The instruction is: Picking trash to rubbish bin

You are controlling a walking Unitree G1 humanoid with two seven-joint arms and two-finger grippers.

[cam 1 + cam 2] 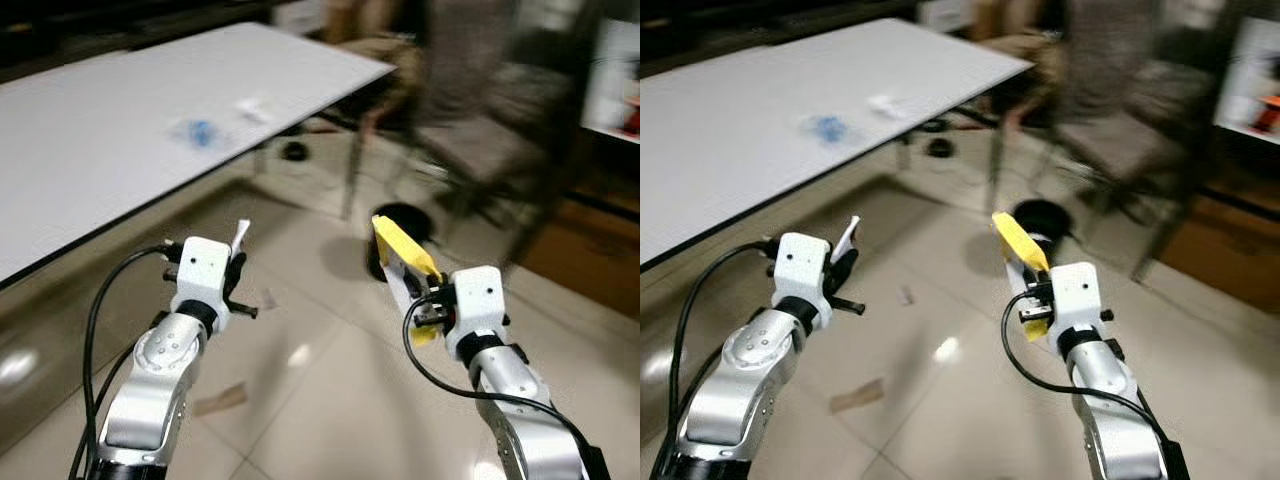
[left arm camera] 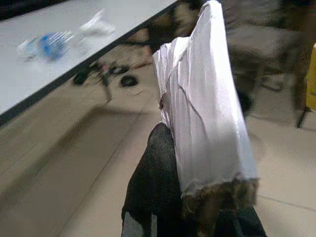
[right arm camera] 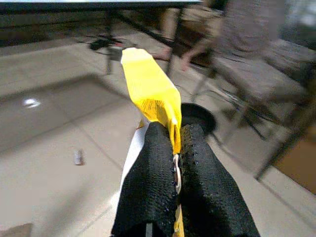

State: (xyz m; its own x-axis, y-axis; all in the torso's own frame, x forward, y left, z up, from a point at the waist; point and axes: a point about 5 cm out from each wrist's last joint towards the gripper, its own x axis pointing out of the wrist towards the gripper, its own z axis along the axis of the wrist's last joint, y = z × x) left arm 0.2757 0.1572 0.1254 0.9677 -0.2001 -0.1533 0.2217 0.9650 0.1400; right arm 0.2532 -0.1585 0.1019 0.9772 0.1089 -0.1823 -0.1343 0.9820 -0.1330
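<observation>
The left gripper [image 1: 236, 262] pinches a white wrapper [image 2: 202, 113]; the right gripper [image 1: 408, 283] clamps a yellow wrapper [image 3: 150, 94] standing upright; the black bin [image 1: 405, 222] lies on the floor just ahead, nearer the right arm.

This looks like a dining or living area of a home. A long white table [image 1: 150, 120] on thin metal legs stands on a glossy pale tiled floor [image 1: 320, 370], with a grey upholstered chair [image 1: 480, 130] beyond it and a round black bin [image 1: 405, 225] on the tiles. Cables and small dark objects [image 1: 293, 150] lie under the table, and a cardboard scrap [image 1: 857, 396] sits on the floor.
</observation>
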